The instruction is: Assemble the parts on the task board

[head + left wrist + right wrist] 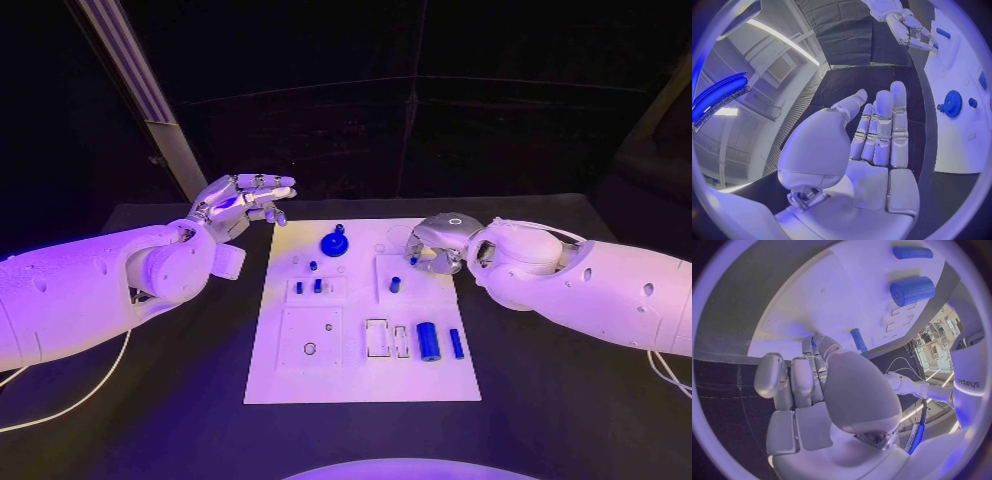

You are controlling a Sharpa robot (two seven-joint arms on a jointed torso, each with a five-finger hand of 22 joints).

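Looking down at the black desk (577, 400), we see the white task board (361, 385) lying in its middle between the two arms. Our left robot hand (242, 203) hovers off the board's far left corner, above the desk, its fingers (882, 125) stretched out straight and a little apart, holding nothing. Our right robot hand (437, 243) is over the board's far right part, fingers curled downward; the right wrist view shows a small blue part (813, 342) right at its fingertips (817, 347), but we cannot tell whether it is pinched or merely touched.

On the board, a blue gear with a knob (335, 243) sits near the far edge. A thick blue cylinder (428, 341) and a thin blue rod (456, 343) lie side by side at the near right. A short blue peg (395, 285) stands nearer the middle, with more small blue pieces (307, 286) to its left.
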